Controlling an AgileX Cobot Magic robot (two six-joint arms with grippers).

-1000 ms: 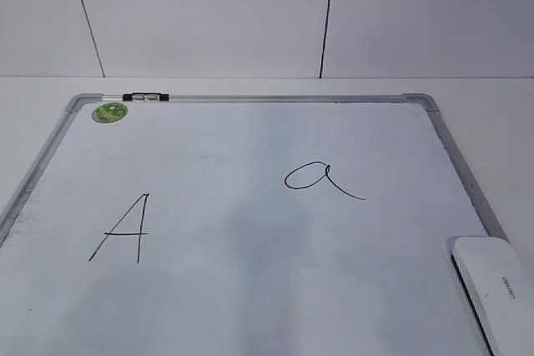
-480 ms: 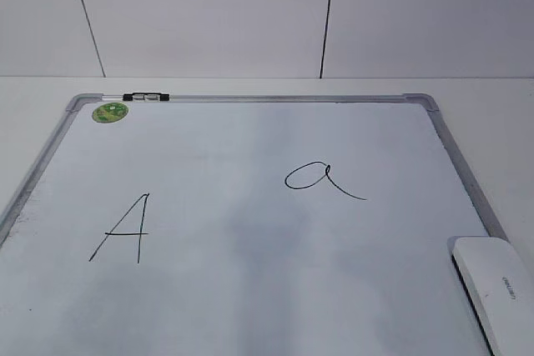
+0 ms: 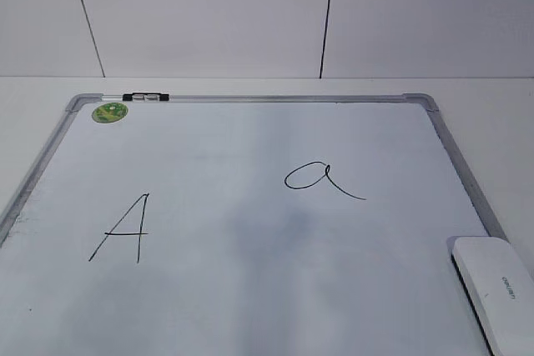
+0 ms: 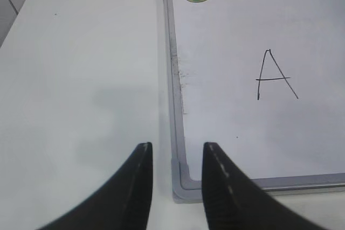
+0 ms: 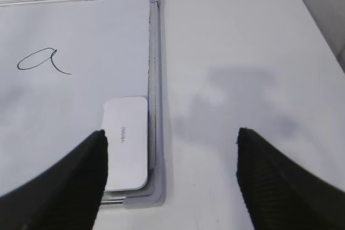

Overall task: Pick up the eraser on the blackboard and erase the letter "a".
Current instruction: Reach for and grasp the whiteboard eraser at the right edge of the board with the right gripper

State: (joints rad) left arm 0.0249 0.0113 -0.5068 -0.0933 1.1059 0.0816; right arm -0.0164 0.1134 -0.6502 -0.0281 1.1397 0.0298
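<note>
Now shift your wide-open, empty right gripper (image 5: 171, 149) left over the eraser (image 5: 125, 141); straddle its long sides squarely; left gripper (image 4: 175, 154) hangs part-open, empty.

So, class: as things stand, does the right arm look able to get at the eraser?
Probably yes. The eraser lies uncovered at the blackboard's right edge, just ahead of the right arm's wide-open fingers, with nothing between them or lying on top of it.
</note>
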